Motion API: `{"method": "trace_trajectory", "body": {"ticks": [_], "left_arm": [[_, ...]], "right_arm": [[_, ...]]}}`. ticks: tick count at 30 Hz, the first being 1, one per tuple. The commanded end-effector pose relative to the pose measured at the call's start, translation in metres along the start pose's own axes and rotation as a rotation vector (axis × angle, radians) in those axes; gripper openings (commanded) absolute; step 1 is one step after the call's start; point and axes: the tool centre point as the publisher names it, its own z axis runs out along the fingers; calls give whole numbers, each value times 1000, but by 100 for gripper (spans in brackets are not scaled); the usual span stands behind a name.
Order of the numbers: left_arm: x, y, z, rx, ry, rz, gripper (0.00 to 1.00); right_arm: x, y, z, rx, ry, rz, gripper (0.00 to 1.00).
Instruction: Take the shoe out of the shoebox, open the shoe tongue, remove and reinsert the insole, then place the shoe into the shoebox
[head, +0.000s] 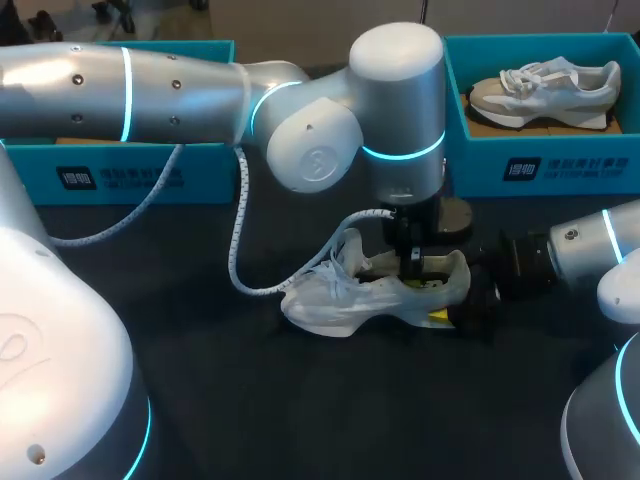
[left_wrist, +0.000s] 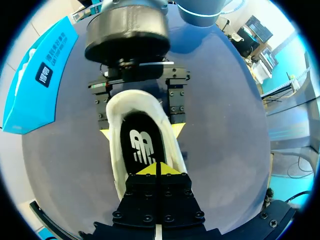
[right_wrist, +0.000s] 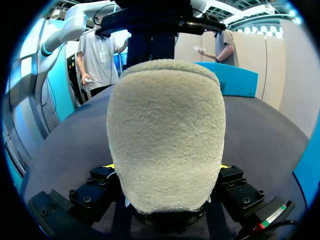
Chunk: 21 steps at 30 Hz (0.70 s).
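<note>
From above, the shoe (head: 350, 295) lies out on the table (head: 200, 400), toe towards the left arm's side and heel towards the right arm's. The open shoebox (head: 545, 165) stands well behind the shoe, with a second shoe (head: 545, 92) inside it. Another blue box (head: 120, 175) stands behind the shoe on the far left. The left gripper (head: 415, 270) comes straight down into the shoe's opening. The right gripper (head: 458, 297) sits at the heel.

Looking down along the left wrist, the shoe's mouth gapes directly beneath. The dark insole (left_wrist: 142, 145) lies flat inside the shoe. The left fingertips (left_wrist: 147, 171) are pressed together just over the insole's front part. Whether they have a thin edge nipped between them I can't tell. The right arm's fingers (left_wrist: 177, 105) clasp the heel from both sides.

Along the right wrist, the fuzzy grey heel stands upright between those fingers, gripped on both flanks.

I'd say the insole step is in hand: the shoe is out of the shoebox, its mouth is open, and the insole is seated. If the insole is to come out, the left fingers need to catch its edge and draw up and back. The right gripper would have to pin the heel down so the shoe doesn't lift with it.
</note>
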Motion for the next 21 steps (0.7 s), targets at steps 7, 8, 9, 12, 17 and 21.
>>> {"method": "trace_trajectory", "body": {"ticks": [7,8,9,12,17,21], "left_arm": [[1,4,8,-6,27,16,0],[2,5,8,-6,28,17,0],[2,5,9,-8,32,20,0],[2,5,13,-26,37,17,0],[2,5,16,-26,66,-37,0],[1,6,17,-26,79,-80,0]], "right_arm": [[-1,-1,3,2,-3,0,0],[-1,-1,3,2,-3,0,0],[-1,-1,3,2,-3,0,0],[-1,-1,3,2,-3,0,0],[-1,-1,3,2,-3,0,0],[-1,-1,3,2,-3,0,0]]}}
